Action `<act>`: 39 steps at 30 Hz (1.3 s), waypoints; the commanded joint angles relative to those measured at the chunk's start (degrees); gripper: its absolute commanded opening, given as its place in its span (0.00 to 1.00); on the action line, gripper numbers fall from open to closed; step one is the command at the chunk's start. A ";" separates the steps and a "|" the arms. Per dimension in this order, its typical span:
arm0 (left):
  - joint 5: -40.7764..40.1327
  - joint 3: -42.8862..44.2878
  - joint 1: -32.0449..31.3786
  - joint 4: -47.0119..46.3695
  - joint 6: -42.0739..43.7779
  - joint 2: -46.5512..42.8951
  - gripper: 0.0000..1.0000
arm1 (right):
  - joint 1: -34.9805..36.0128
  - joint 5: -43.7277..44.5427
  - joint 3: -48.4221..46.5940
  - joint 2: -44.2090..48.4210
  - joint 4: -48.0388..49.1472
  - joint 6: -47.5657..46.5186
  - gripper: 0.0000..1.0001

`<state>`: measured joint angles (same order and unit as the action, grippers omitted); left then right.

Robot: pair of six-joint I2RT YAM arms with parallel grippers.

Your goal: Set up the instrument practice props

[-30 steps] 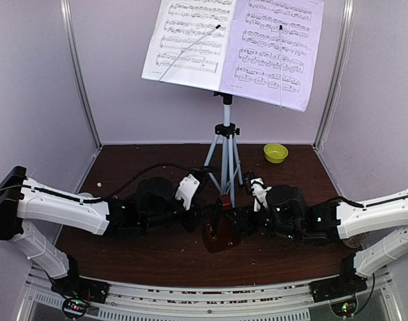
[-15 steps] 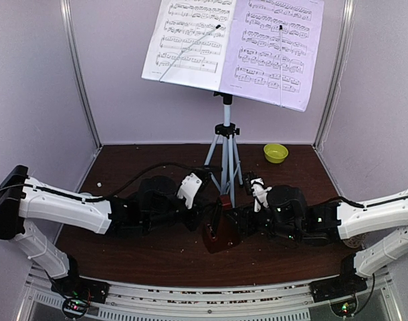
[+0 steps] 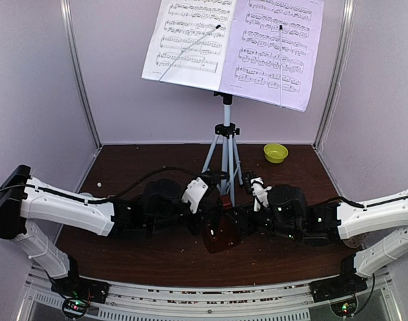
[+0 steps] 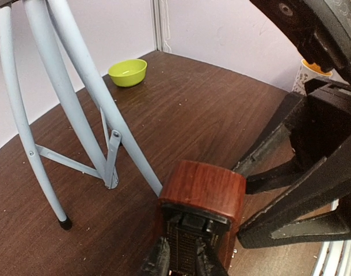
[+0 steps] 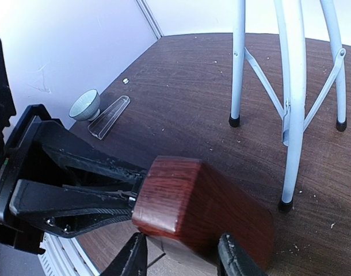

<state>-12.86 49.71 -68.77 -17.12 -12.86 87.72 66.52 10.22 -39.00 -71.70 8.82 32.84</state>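
The red-brown metronome [image 3: 222, 234] stands on the table just in front of the silver tripod [image 3: 226, 154], between my two grippers. My left gripper [image 4: 181, 261] is at its front face, fingers narrowly open on either side of the scale strip. My right gripper [image 5: 184, 261] is open, one finger on each side of the metronome [image 5: 187, 201], close to its walls. The metronome's clear cover [image 5: 109, 117] lies flat on the table at the far left. Two sheet-music pages [image 3: 187, 40] [image 3: 274, 47] rest on the stand's desk, which they hide.
A yellow-green bowl [image 3: 275, 152] sits at the back right. A mug with a yellow inside [image 4: 311, 72] stands behind my right arm. A small pale bowl [image 5: 84, 105] is beside the clear cover. Tripod legs [image 4: 77, 86] spread close behind the metronome. Pale walls enclose the table.
My left arm has moved right, bringing its gripper up against the metronome's front. The right arm has stayed in place beside the metronome.
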 commanded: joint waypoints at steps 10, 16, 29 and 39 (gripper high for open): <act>-6.34 -0.07 -2.15 0.62 -1.05 -0.81 0.17 | 0.12 -0.04 0.70 0.60 0.94 -0.52 0.41; -6.21 -5.06 -1.49 0.12 -0.59 -6.91 0.28 | 0.12 0.07 1.38 1.58 0.80 -0.52 0.44; 14.43 -12.11 5.34 -5.99 5.77 -13.08 0.63 | -0.16 -1.55 2.54 3.86 0.97 -1.27 0.54; 17.13 -5.36 7.07 -7.41 3.97 -5.17 0.70 | -0.47 -1.63 3.26 5.11 1.03 -1.25 0.56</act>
<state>1.93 41.04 -62.76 -20.36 -8.67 80.03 66.46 8.80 -36.23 -68.07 8.97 32.10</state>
